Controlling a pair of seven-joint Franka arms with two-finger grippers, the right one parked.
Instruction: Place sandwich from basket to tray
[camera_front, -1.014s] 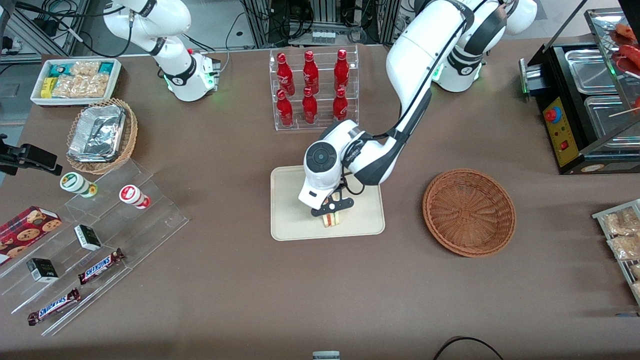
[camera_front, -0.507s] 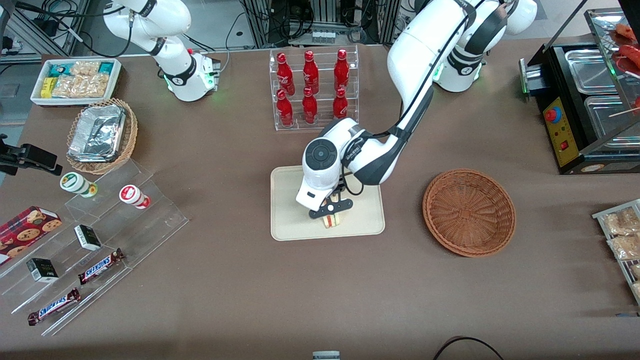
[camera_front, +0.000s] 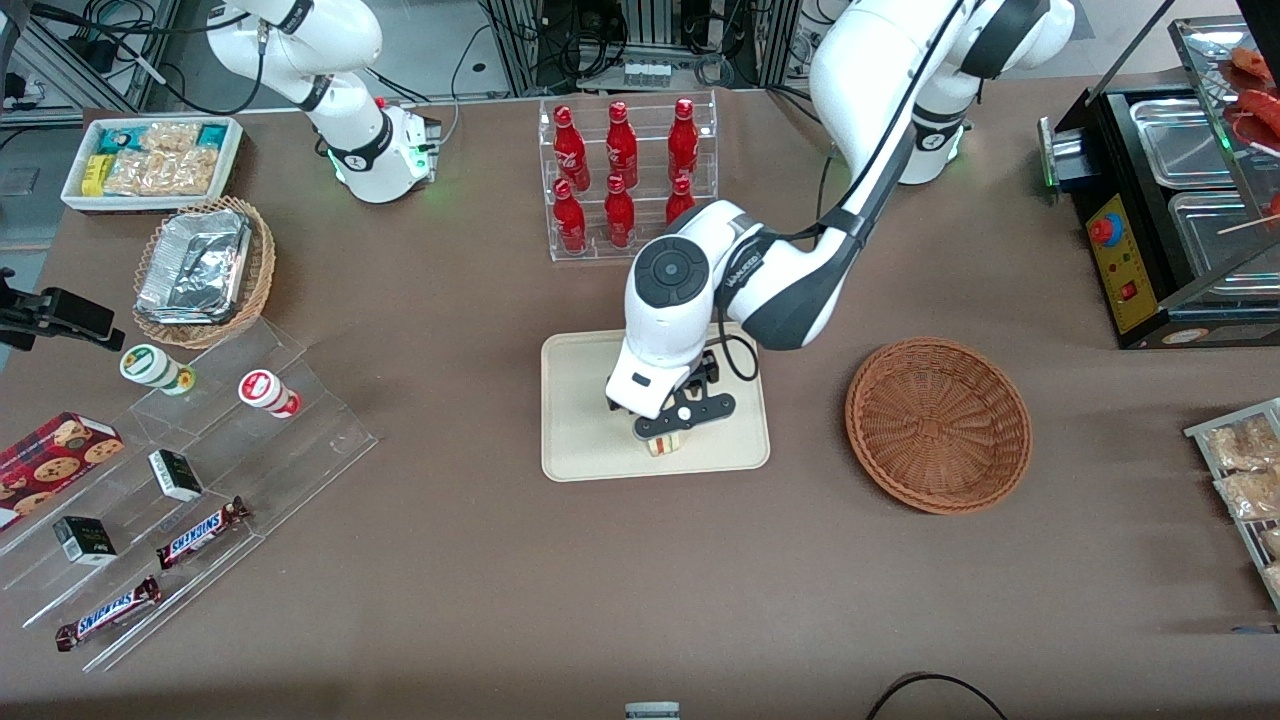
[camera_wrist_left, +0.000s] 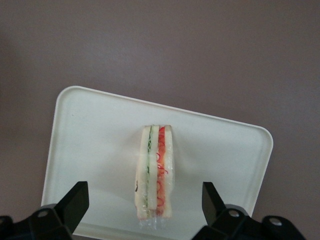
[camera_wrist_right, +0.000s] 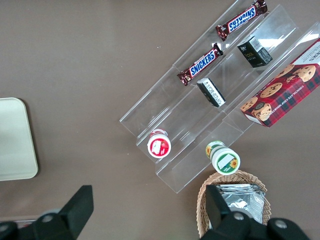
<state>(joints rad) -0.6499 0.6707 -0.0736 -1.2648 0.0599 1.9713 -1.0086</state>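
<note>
The brown desk (camera_front: 480, 560) carries everything, and its middle is given over to the beige tray (camera_front: 580, 430), which lies flat with its long side running across the front view, so that it offers a broad, level landing place within the working arm's reach. Beside it, toward the working arm's end of the desk, sits the reddish-brown wicker basket (camera_front: 938, 425); nothing shows inside it, which fits the sandwich having already left it. The two lie near each other but apart, so the carry between them is short.

The left arm bends down over the tray, and its end effector (camera_front: 683, 418) hangs directly above the sandwich (camera_front: 664, 444). In the wrist view the end effector (camera_wrist_left: 145, 212) has its fingers (camera_wrist_left: 75, 202) spread wide, one to each side of the sandwich (camera_wrist_left: 155, 175) and clear of it, so nothing is pinched. That wide stance suggests the release is done and the arm only needs to lift straight away without brushing the bread.

The sandwich stands on its edge on the tray (camera_wrist_left: 90, 130), bread slices upright with the green and red filling stripes showing between them, close to the tray's middle. It looks to be wrapped in clear film. Standing on such a narrow edge, it could tip if nudged.
</note>
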